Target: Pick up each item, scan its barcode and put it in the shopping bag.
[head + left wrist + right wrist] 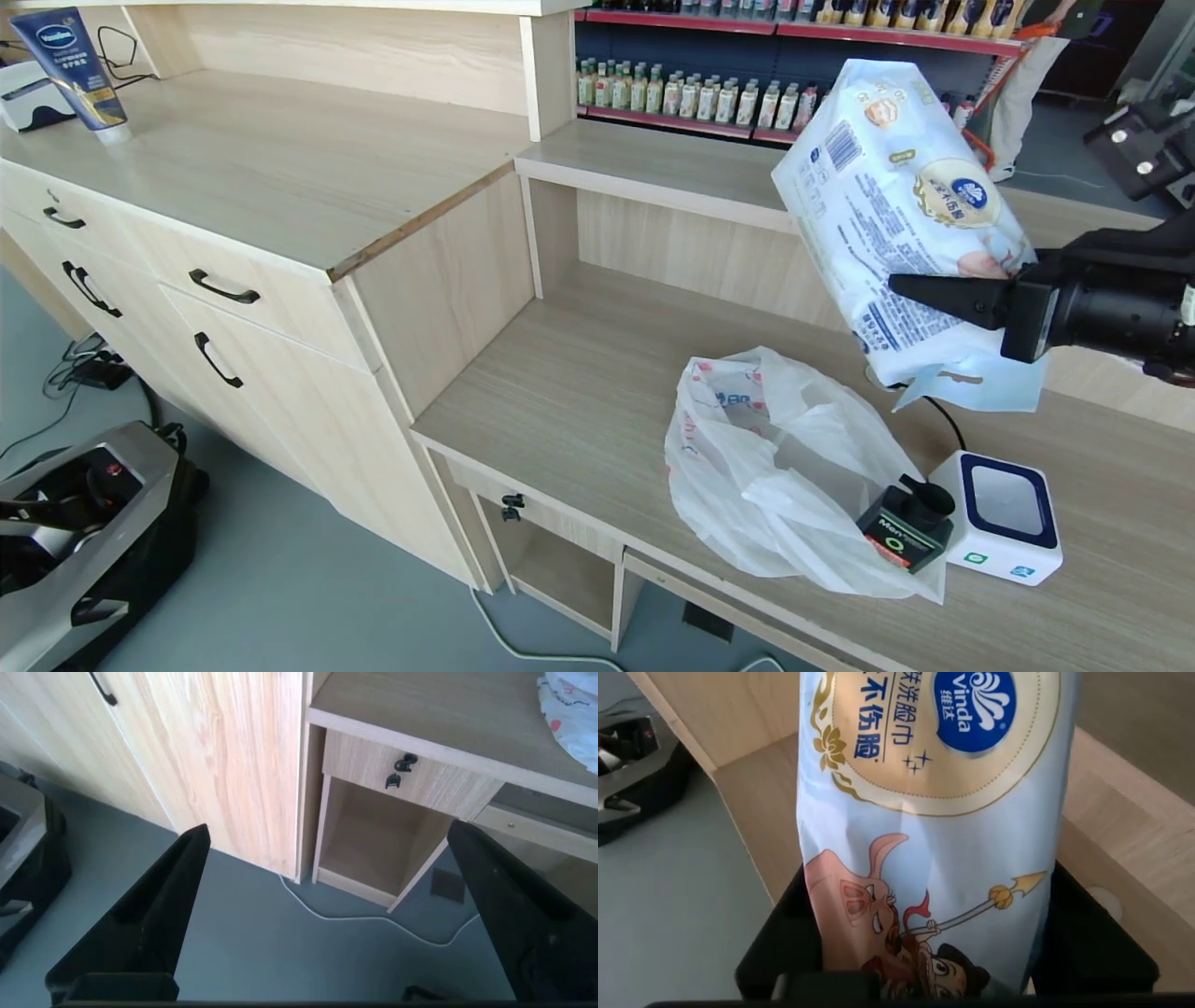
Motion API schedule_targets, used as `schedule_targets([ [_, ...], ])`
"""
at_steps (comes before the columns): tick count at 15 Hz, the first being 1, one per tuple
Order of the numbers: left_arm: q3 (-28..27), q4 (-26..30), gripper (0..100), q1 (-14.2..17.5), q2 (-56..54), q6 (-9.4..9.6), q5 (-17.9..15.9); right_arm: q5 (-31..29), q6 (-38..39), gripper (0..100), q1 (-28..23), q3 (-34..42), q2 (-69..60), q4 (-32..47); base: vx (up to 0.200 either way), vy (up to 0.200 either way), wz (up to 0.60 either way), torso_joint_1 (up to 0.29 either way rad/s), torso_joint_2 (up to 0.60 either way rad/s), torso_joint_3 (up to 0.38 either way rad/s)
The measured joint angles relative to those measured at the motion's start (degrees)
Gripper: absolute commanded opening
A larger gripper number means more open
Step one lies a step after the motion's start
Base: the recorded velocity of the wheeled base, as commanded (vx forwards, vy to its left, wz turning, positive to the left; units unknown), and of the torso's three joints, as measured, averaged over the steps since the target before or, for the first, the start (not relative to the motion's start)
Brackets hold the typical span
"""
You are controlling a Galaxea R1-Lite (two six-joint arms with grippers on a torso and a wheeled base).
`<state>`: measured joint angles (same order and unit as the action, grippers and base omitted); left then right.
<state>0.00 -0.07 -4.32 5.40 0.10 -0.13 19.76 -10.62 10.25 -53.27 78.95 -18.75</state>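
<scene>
My right gripper (943, 297) is shut on a light-blue and white tissue pack (901, 215), held tilted in the air above the counter, behind the shopping bag. In the right wrist view the tissue pack (934, 831) sits between the black fingers (775, 952). A white plastic shopping bag (784, 476) lies open on the low counter (579, 383). A white barcode scanner (1008, 518) with a dark window stands to the bag's right, and a small black box (904, 532) rests against it at the bag's edge. My left gripper (327, 915) hangs open low above the floor beside the cabinet.
A blue tube (79, 70) stands on the higher counter (280, 168) at the far left. Drawers with black handles (222, 287) front that counter. Shelves of bottles (691, 93) stand behind. A cable (943, 420) runs to the scanner.
</scene>
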Motion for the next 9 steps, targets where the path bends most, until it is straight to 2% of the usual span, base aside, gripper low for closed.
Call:
schedule_targets([
  [2,0.00,0.00,100,0.00,0.00,-0.02,-0.02,8.97,1.16,0,-7.23,-0.02,4.43,-1.10,0.000,0.000,0.00,0.000,0.00,0.000],
  [3,0.00,0.00,100,0.00,0.00,0.00,-0.02,11.13,1.82,0,-9.13,0.00,6.00,-1.34,0.000,0.000,0.00,0.000,0.00,0.000],
  [5,0.00,0.00,100,-0.01,0.00,0.00,-0.02,19.59,2.50,0,-12.51,0.30,8.81,-1.48,0.000,0.000,0.00,0.000,0.00,0.000],
  [9,0.00,0.00,100,0.00,0.00,0.00,0.00,27.87,2.93,0,-14.35,0.93,12.62,-3.39,0.000,0.000,0.00,0.000,0.00,0.000],
])
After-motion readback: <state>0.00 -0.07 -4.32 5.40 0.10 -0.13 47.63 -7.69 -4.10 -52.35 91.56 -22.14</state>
